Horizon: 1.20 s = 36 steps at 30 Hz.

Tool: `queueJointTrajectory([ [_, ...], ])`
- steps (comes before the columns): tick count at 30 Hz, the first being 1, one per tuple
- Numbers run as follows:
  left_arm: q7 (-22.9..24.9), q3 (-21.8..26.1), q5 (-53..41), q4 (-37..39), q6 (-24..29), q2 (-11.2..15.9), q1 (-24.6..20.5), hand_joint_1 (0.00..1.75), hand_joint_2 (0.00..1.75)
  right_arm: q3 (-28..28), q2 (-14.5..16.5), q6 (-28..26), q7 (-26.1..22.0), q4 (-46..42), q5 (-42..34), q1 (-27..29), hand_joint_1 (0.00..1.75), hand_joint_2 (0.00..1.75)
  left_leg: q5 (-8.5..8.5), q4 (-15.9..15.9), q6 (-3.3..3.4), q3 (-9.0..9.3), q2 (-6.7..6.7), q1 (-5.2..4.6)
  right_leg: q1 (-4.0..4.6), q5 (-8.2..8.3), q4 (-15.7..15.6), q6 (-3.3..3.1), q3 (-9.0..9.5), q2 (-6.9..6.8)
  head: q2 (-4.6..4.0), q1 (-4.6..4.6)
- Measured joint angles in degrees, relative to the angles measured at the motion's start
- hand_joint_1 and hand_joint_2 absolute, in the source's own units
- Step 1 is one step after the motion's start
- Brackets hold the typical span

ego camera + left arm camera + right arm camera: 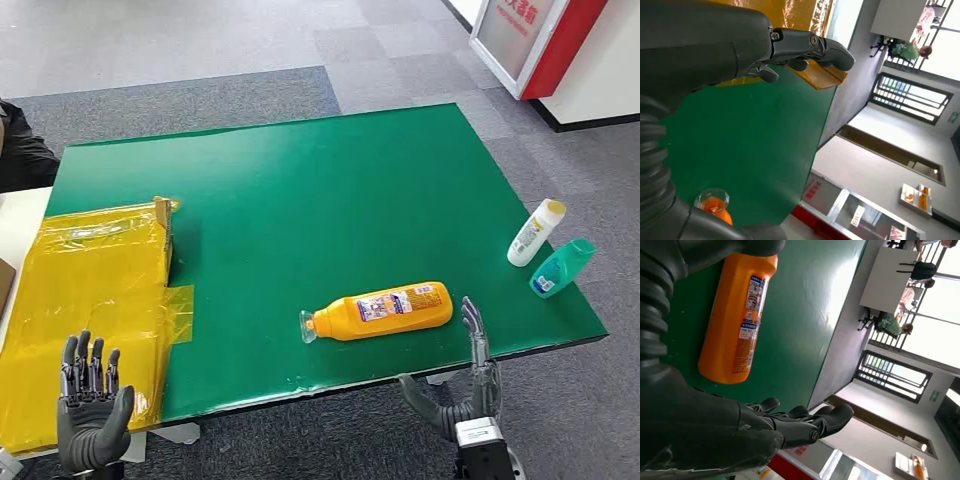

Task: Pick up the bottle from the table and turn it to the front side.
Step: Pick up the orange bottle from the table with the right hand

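The orange plastic bottle with a printed label and clear cap (383, 311) lies on its side near the front edge of the green-covered counter (302, 180), cap pointing toward the robot's left. The right robot hand (460, 385) sits just off that front edge, close beside the bottle's base end, fingers spread apart and holding nothing. The left robot hand (92, 405) hovers low over the yellow plastic-wrapped cardboard box (83, 300), well apart from the bottle, also with fingers apart and empty.

The main risk, as I judge it, comes from the bottle's shape and place. A smooth, rounded body lying flat can roll if a finger nudges it before the hand closes, and the near edge of the counter is close enough that a roll toward the robot could send it off. A grip taken at the base end alone may let the cap end sag or swing during the turn. The label-facing side could also be misjudged if the fingers cover the print.

The white bottle with a yellow cap (535, 232) and the teal bottle (561, 267) lie at the right edge, well apart from the orange one, so a wide sweep of the right arm could knock them.
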Motion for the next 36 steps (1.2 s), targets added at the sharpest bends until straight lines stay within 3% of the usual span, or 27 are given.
queueJointTrajectory([
  [5, 0.01, 0.6, 0.13, -0.66, -0.79, -0.08, 0.67, 0.0, 1.75, 0.2, 0.55, -1.39, 0.71, 0.0, 2.54, -0.13, 0.0, 1.75, 0.0, 0.0, 0.0, -0.01, 0.0, 0.0, 0.0, 0.0, 0.0, 0.0, 0.02, 0.0, 0.0, 0.01],
  [7, 0.15, 1.66, 0.16, -0.95, -2.61, -0.3, 0.98, 0.0, 1.75, 0.78, 0.52, -3.76, 3.08, 0.0, 6.62, -0.41, 0.0, 1.75, 0.0, 0.0, 0.0, -0.01, 0.0, 0.0, 0.0, 0.0, 0.0, 0.0, 0.04, 0.0, 0.0, 0.01],
  [11, 0.65, 8.15, -0.59, -0.98, -11.8, -1.65, 1.21, 0.0, 1.75, 3.99, -1.9, -7.02, 16.03, 0.05, 19.01, -2.24, 0.0, 1.75, 0.02, 0.0, 0.02, 0.0, 0.02, 0.0, 0.0, 0.01, 0.0, 0.01, 0.02, 0.0, 0.0, 0.0],
  [13, 0.72, 12.52, -1.91, -0.66, -16.78, -2.71, 0.71, 0.0, 1.75, 5.49, -4.66, -5.04, 23.41, 0.2, 23.9, -3.4, 0.0, 1.75, 0.04, 0.0, 0.06, 0.0, 0.02, 0.0, -0.01, 0.03, 0.0, 0.04, 0.02, 0.0, 0.0, 0.0],
  [16, 0.97, 17.25, -3.74, 0.1, -20.58, -3.83, -0.39, 0.0, 1.75, 6.34, -8.76, -1.14, 28.68, 0.64, 26.5, -4.74, 0.0, 1.75, 0.05, 0.0, 0.08, 0.0, 0.01, -0.02, -0.03, 0.06, 0.0, 0.08, 0.03, 0.0, 0.0, 0.01],
  [21, 2.15, 20.13, -6.45, 1.98, -21.71, -4.22, -1.82, 0.0, 1.75, 6.39, -14.1, 4.58, 31.29, 1.66, 27.2, -6.9, 0.0, 1.75, 0.08, 0.01, 0.12, -0.01, 0.01, -0.05, -0.07, 0.09, -0.01, 0.1, 0.02, 0.0, 0.0, 0.01],
  [29, 2.35, 20.18, -10.11, 5.61, -21.51, -2.65, -3.83, 0.0, 1.75, 6.32, -20.16, 10.35, 33.42, 5.04, 30.52, -12.38, 0.0, 1.75, 0.13, 0.01, 0.12, -0.02, 0.02, -0.05, -0.06, 0.13, 0.0, 0.09, -0.01, 0.01, 0.0, 0.01],
  [36, 1.91, 18.88, -10.99, 7.77, -20.7, -0.88, -4.93, 0.0, 1.75, 5.73, -22.9, 12.44, 34.26, 8.22, 33.15, -17.69, 0.0, 1.75, 0.18, 0.01, 0.17, -0.03, 0.01, -0.06, -0.07, 0.2, 0.0, 0.11, -0.01, 0.0, 0.0, 0.01],
])
